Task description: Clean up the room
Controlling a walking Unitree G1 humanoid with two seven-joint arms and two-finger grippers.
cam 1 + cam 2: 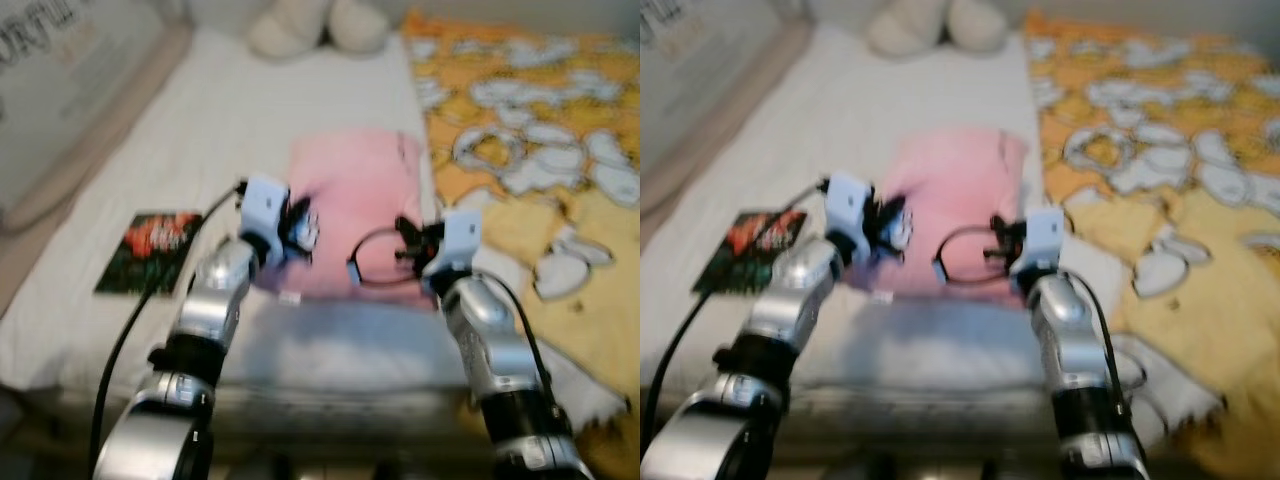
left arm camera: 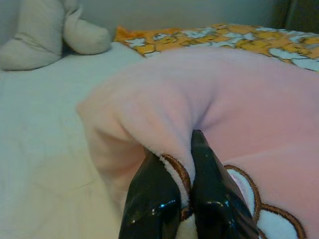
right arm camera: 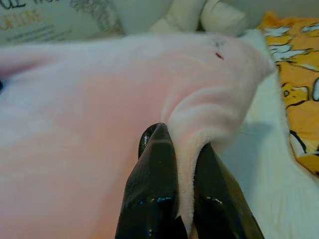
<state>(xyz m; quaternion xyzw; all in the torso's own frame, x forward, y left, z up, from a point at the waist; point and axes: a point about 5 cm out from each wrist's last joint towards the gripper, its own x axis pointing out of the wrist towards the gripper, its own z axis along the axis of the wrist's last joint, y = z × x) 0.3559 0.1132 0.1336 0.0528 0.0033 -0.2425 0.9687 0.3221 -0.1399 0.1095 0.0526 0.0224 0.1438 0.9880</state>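
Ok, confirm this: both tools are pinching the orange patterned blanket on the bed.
Wrong item. Both wrist views show the left tool and right tool pinching the pink pillow; the orange patterned blanket lies beside it, unheld.

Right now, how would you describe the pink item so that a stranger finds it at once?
Look at the white bed with the orange patterned blanket along the robot's right. In the middle lies a plush pink pillow, its left and right sides pinched by the left hand and right hand. It is the only plain pink thing, unlike the dark book.
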